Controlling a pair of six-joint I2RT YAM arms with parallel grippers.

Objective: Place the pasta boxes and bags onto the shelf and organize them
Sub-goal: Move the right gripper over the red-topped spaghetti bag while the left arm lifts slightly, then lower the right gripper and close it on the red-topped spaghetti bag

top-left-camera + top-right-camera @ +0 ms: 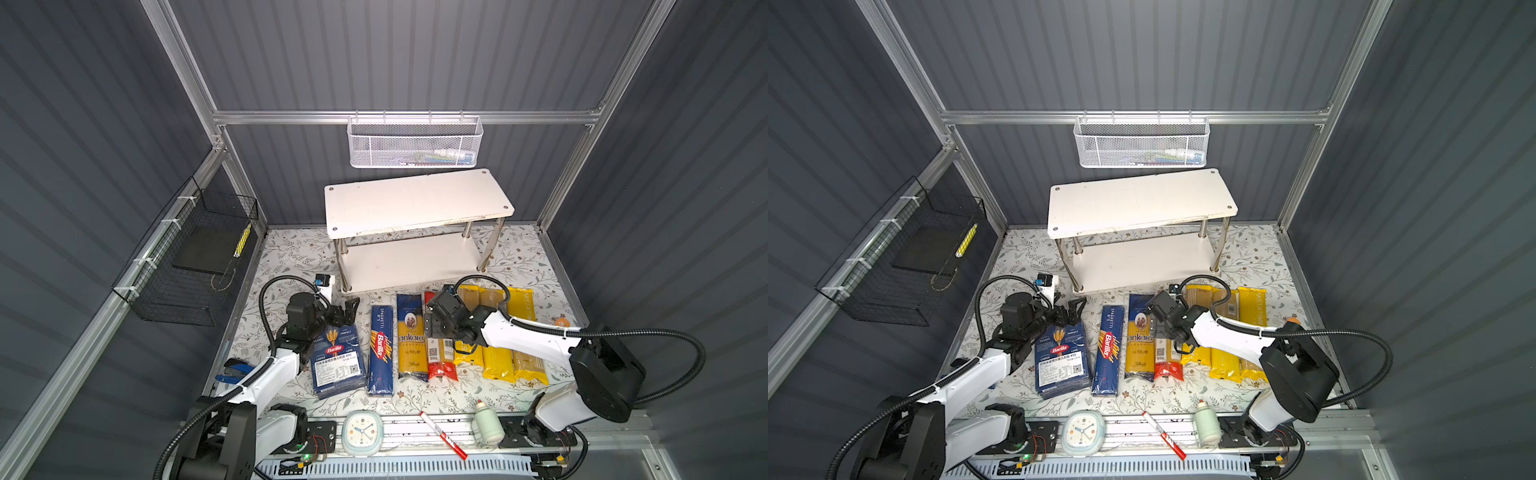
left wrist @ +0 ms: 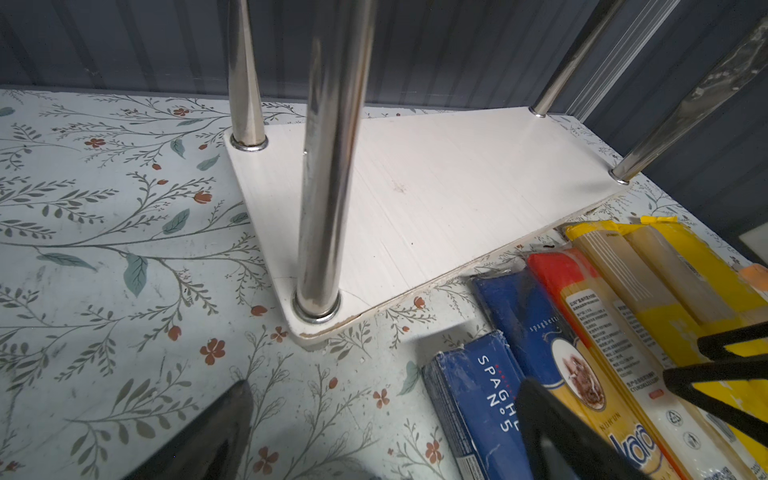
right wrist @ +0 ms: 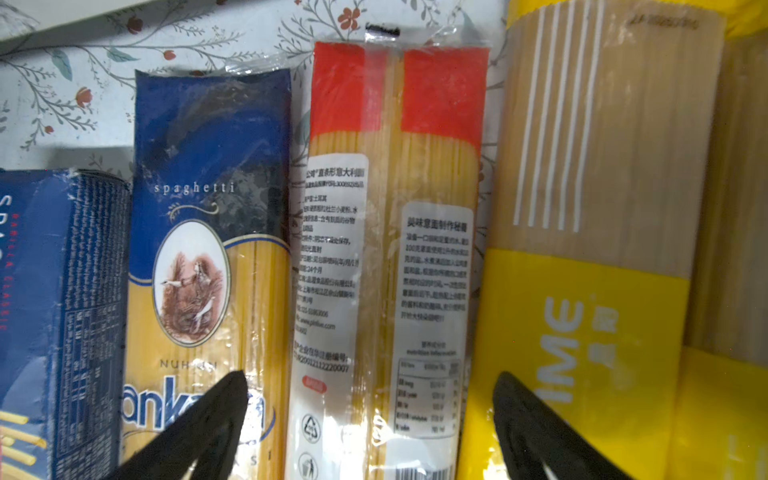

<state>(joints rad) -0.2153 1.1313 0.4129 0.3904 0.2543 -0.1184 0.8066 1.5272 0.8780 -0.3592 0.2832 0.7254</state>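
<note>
Over the floral counter (image 1: 291,257), right gripper (image 3: 372,374) fingers straddled the red-and-clear plastic spaghetti bag (image 3: 395,145), wide, seemingly to grasp it. Left gripper (image 1: 348,311) fingers gaped empty.

The right gripper (image 1: 436,326) hangs with its jaws over the red-and-clear plastic spaghetti bag (image 1: 440,362), the yellow-and-navy ankara bag (image 1: 410,336) just beside them; the left gripper (image 1: 348,309) has its jaws spread, the wide dark blue Barilla cardboard box (image 1: 336,365) near them on the arm's side

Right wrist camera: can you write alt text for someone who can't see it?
The right gripper, open, frames a red-and-clear spaghetti bag lying flat between a yellow-and-navy bag and a yellow bag. A blue box and the floral table also show.
</note>
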